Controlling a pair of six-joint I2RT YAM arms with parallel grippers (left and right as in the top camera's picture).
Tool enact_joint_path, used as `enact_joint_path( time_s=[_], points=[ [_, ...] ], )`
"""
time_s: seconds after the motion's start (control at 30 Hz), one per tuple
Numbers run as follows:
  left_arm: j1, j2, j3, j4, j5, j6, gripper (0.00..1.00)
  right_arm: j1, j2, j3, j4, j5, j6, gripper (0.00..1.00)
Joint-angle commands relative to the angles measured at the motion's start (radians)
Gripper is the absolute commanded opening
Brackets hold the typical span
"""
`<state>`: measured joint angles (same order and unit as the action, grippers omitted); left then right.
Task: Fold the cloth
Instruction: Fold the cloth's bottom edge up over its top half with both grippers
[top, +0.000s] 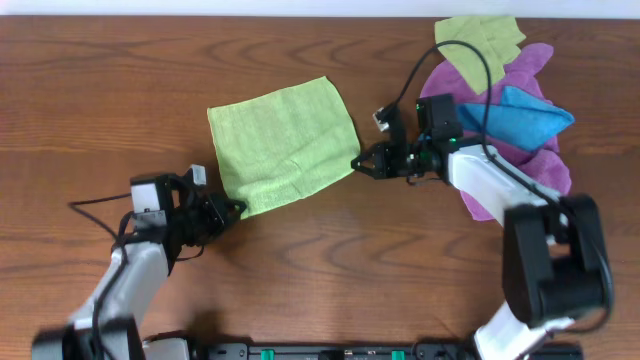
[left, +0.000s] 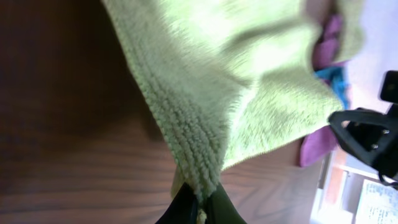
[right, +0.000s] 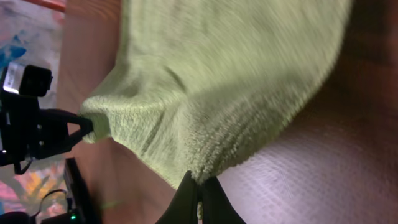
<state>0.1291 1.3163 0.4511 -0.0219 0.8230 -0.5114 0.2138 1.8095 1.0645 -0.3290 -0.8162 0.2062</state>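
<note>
Two corners of the cloth (top: 285, 140) pinched.
Both the left fingers (top: 232, 208) and the right fingers (top: 358, 162) are clamped on a near corner; it lies mid-way along the counter (top: 100, 100).

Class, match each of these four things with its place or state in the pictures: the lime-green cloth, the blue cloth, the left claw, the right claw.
Things:
1. lime-green cloth
2. blue cloth
3. left claw
4. right claw

Places or states:
A. shut on the lime-green cloth's right corner
B. spread out in the middle of the table
C. lying on the purple cloth
D. shut on the lime-green cloth's near left corner

Pairs: 1-B, 2-C, 3-D, 4-A
</note>
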Motion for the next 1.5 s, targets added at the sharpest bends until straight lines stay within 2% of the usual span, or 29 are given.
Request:
enact_joint_path(
  time_s=[0.0, 0.13, 0.27, 0.4, 0.63, 0.8, 0.9, 1.0, 1.2, 1.47],
  points=[
    [0.001, -0.110, 0.005, -0.004, 0.015, -0.032, 0.06, 0.013, -0.091, 0.000, -0.024, -0.022, 0.006, 0.01],
    [0.001, -0.203, 0.005, -0.059, 0.008, -0.047, 0.06, 0.032, -0.186, 0.000, -0.089, 0.050, 0.006, 0.02],
    [0.001, -0.272, 0.005, -0.204, -0.029, -0.044, 0.06, 0.082, -0.264, 0.000, -0.179, 0.113, 0.002, 0.01],
    [0.001, -0.348, 0.005, -0.287, -0.030, -0.042, 0.06, 0.128, -0.294, 0.000, -0.233, 0.166, 0.003, 0.01],
    [0.001, -0.490, 0.005, -0.424, -0.181, -0.066, 0.06, 0.140, -0.299, 0.000, -0.221, 0.273, 0.023, 0.02],
    [0.001, -0.500, 0.005, -0.445, -0.183, -0.067, 0.06, 0.140, -0.299, 0.000, -0.201, 0.304, 0.037, 0.02],
    [0.001, -0.500, 0.005, -0.499, -0.177, -0.127, 0.06, 0.149, -0.299, 0.000, -0.194, 0.304, 0.052, 0.02],
    [0.001, -0.500, 0.005, -0.505, -0.216, -0.152, 0.06, 0.167, -0.298, 0.000, -0.168, 0.328, 0.052, 0.02],
    [0.001, -0.494, 0.005, -0.477, -0.393, -0.161, 0.06, 0.220, -0.243, 0.000, -0.058, 0.406, 0.051, 0.02],
    [0.001, -0.330, 0.005, -0.302, -0.417, -0.127, 0.06, 0.224, -0.111, 0.000, 0.069, 0.408, 0.094, 0.02]
  ],
)
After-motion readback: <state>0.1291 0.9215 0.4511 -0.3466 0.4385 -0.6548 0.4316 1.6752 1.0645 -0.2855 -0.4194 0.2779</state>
